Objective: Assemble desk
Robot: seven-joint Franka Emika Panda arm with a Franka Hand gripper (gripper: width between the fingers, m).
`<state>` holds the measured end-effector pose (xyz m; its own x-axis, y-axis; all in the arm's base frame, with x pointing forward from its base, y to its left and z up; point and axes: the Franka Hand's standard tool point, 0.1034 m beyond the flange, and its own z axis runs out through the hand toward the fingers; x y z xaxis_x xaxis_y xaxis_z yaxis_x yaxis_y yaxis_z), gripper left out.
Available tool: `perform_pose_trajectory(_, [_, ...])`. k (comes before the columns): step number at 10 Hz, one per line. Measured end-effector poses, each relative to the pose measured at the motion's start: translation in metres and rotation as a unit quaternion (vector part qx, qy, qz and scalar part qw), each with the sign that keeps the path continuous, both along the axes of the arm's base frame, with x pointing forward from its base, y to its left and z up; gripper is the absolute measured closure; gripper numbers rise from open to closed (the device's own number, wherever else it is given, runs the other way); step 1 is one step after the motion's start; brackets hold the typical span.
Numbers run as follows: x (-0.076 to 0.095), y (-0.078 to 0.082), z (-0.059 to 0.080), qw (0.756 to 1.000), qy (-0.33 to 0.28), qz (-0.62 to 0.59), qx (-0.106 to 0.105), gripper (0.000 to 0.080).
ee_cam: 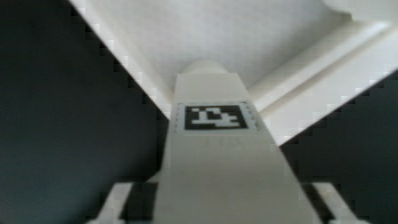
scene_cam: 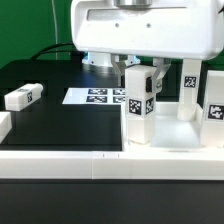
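We read no words or numbers, only black-and-white square tags (ee_cam: 215,118), some on the front leg (scene_cam: 138,95), some on the lying leg (scene_cam: 22,97), several on the marker board (scene_cam: 95,97)

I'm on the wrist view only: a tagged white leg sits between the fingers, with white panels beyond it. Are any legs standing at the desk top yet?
Observer: Yes. In the exterior view, two more legs stand upright to the exterior view's right of your held leg: the middle leg and the edge leg. Both appear to be on the desk top.
Operator: And the fourth one?
Observer: The loose leg lies flat on the black table, at the exterior view's left, well apart from the desk top.
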<state>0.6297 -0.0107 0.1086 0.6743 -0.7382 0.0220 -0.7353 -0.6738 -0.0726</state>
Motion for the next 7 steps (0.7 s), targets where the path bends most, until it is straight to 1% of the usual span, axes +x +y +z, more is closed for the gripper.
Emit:
perform_pose_trajectory(2, [-0.0003, 0.0004, -0.0004, 0.995, 0.002, -0.099, 0.015, 0.0509])
perform_pose_trajectory(5, [-0.0002, -0.0020, -0.0020, 0.978, 0.010, -0.207, 0.023, 0.0509])
perform_pose_trajectory(7, [0.0001, -0.0012, -0.0025, 0.955, 0.013, -0.294, 0.029, 0.0509])
